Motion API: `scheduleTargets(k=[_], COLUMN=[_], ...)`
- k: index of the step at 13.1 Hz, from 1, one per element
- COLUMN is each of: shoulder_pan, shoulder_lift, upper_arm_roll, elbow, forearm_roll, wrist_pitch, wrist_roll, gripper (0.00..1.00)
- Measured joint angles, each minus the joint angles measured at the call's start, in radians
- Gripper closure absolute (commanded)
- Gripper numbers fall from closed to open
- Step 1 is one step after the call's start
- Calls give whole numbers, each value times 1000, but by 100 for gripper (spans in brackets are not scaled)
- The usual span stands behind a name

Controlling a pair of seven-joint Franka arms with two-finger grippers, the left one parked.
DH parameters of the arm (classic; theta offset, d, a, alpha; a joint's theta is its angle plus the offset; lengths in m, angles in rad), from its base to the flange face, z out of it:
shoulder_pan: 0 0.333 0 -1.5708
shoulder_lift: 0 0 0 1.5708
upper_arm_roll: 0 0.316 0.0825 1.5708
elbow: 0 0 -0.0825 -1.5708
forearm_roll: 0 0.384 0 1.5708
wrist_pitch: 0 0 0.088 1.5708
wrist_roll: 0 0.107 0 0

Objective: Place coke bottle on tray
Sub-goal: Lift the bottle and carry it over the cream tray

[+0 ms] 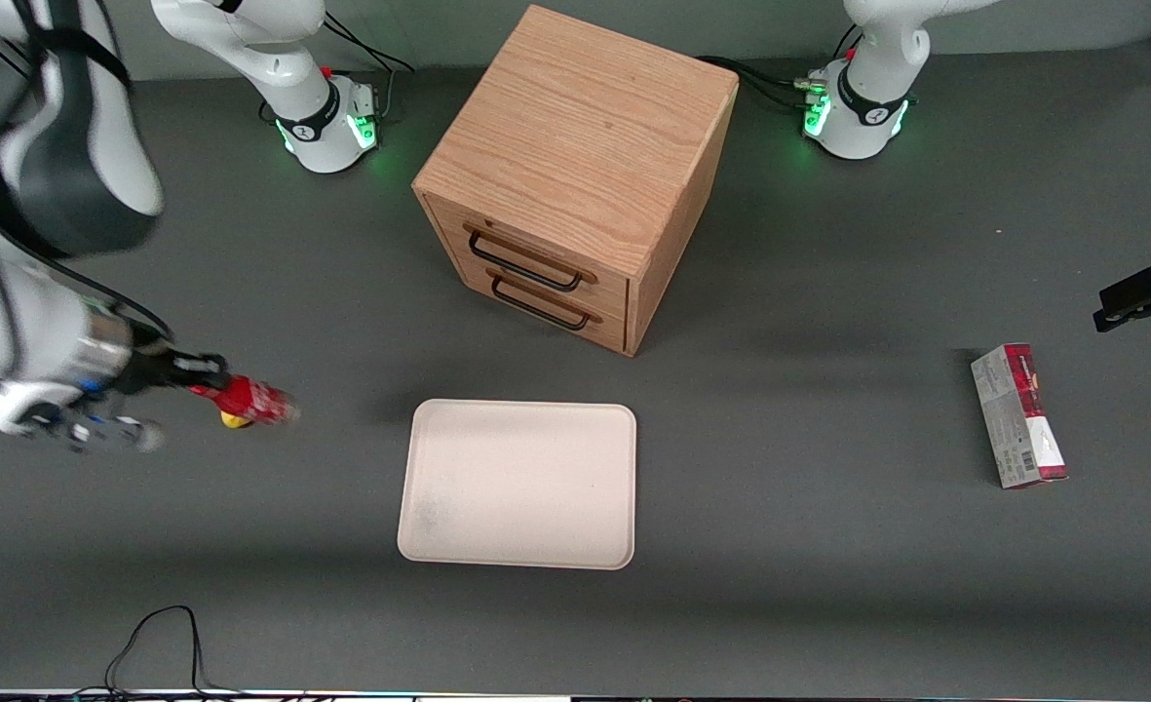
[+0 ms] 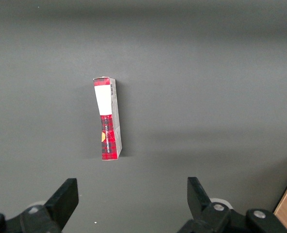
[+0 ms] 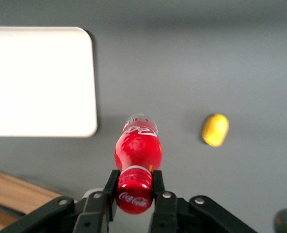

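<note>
Gripper (image 3: 134,194) of the working right arm hangs well above the dark grey table (image 1: 828,585), toward the working arm's end, wrist pointing nearly straight down, and its black fingers (image 3: 159,187) are clamped on the neck of the small slim red coke bottle (image 3: 137,156) just under the red cap. That bottle is carried upright above the table, white script logo showing, clear base pointing down, and the large flat cream-beige rectangular tray (image 1: 518,485) sits near but apart. A small yellow rounded object (image 3: 215,129) lies on the table beside the bottle. Farther from the camera stands the oak two-drawer cabinet (image 1: 575,175).
</note>
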Motion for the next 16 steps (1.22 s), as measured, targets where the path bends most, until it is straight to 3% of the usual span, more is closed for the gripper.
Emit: scheduleTargets(k=[3,6,11,15,16], shoulder_pan=[119,176,204,215,216], shoulder_lift=[243,379,457,475,475], upper_arm_roll=[4,4,4,5,6], elbow=[225,317,340,348,348], forearm_roll=[-32,-48,-55,-126,-129], wrist_pitch=[9,116,221,222,222], wrist_roll=[130,183,202,202,202], gripper=[100,100,100,100,67])
